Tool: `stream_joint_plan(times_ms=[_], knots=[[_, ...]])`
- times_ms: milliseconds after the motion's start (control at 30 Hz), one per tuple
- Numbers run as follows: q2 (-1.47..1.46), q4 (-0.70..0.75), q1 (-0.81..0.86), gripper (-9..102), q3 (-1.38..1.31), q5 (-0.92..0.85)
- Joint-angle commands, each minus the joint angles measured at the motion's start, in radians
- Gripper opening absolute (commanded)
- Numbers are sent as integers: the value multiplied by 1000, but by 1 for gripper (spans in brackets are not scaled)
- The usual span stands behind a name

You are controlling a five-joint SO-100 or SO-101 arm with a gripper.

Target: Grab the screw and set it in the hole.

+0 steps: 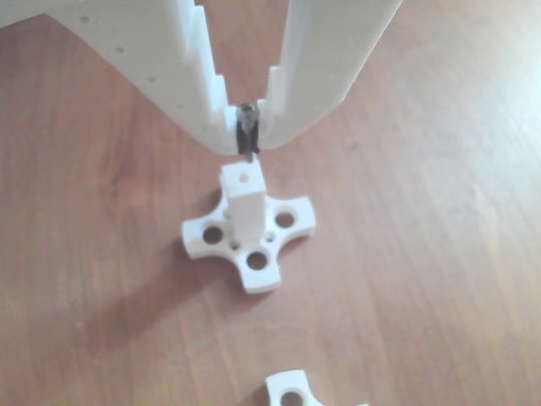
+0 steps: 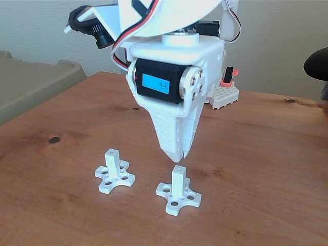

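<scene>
- The pincer [image 1: 247,135] clamps the screw [image 1: 247,139] between its white tips, the screw hanging at 6 o'clock.
- Directly below, just apart, sits the hole [image 1: 244,178] in the white post [image 1: 243,207].
- A second post [image 2: 111,161] stands at 9 o'clock on the bench [image 2: 256,164] in the fixed view.

Soft daylight fills the room, bright but not harsh. In the other view the whole picture is hazy and low in contrast; the desk [image 1: 439,279] washes out to a pale glare toward the upper right, and the white hand [image 1: 248,135] blooms at its edges, close and out of focus. A faint shadow trails left from the cross-shaped base [image 1: 254,241]. The fixed view is sharper, with gentle sheen on the wood and short, weak shadows beneath both white bases.
</scene>
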Motion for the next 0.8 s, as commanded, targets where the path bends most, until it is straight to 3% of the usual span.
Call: stream_joint_plan(times_ms=[0,767], knots=[[18,6,-11,-4,-43,-15],[12,14,-15,-4,-43,-17]])
